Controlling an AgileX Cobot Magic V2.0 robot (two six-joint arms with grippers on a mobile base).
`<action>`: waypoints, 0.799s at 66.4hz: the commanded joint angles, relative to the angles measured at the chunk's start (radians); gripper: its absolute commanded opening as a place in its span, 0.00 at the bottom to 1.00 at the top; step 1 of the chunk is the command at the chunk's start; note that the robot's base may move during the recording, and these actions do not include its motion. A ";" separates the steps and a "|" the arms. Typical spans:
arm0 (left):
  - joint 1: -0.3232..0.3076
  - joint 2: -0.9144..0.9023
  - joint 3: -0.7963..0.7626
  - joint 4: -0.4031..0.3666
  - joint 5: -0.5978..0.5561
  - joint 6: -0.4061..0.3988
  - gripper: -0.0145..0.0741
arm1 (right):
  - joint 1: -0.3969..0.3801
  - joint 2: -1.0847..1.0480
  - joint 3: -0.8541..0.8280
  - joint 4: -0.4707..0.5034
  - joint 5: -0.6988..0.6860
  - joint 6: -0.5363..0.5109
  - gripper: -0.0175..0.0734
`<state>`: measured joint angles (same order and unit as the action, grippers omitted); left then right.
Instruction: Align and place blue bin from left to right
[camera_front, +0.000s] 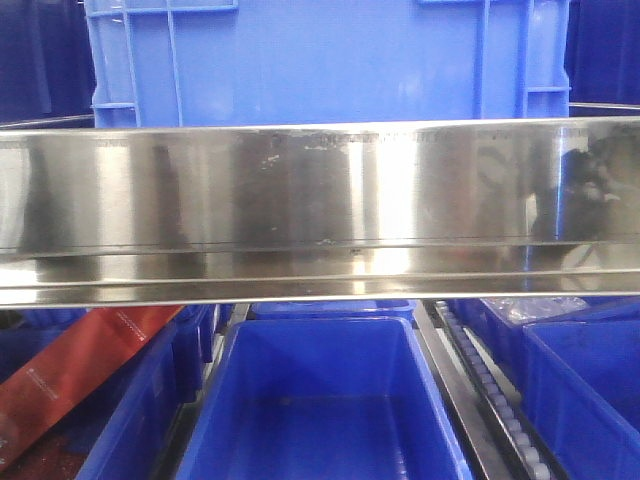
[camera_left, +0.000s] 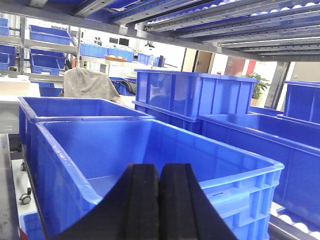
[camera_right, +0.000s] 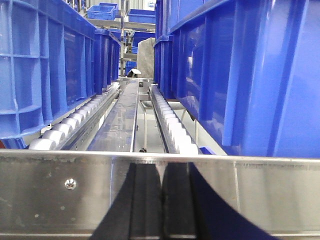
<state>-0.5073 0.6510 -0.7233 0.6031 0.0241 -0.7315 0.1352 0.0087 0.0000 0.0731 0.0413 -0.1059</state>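
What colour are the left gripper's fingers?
Black; the fingers show best in the left wrist view, pressed together.

Warehouse or logistics storage area, industrial. Flow racks with white roller tracks (camera_right: 170, 122) running far into the scene, stainless steel front rail (camera_front: 320, 200) across the rack. Many identical blue plastic bins (camera_left: 195, 92) on rack levels and on shelving (camera_left: 47, 47) far left. Office-type background far right: doorway, potted plant (camera_left: 257, 82), bright overhead lighting.
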 joint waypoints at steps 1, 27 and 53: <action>-0.004 -0.006 0.003 0.040 0.005 0.002 0.04 | -0.004 -0.009 0.000 0.004 -0.007 -0.005 0.11; 0.309 -0.193 0.252 -0.403 0.074 0.555 0.04 | -0.004 -0.009 0.000 0.004 -0.007 -0.005 0.11; 0.477 -0.537 0.632 -0.538 -0.032 0.602 0.04 | -0.004 -0.009 0.000 0.004 -0.007 -0.005 0.11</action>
<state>-0.0429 0.1661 -0.1313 0.0820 0.0168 -0.1352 0.1352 0.0070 0.0005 0.0749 0.0436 -0.1059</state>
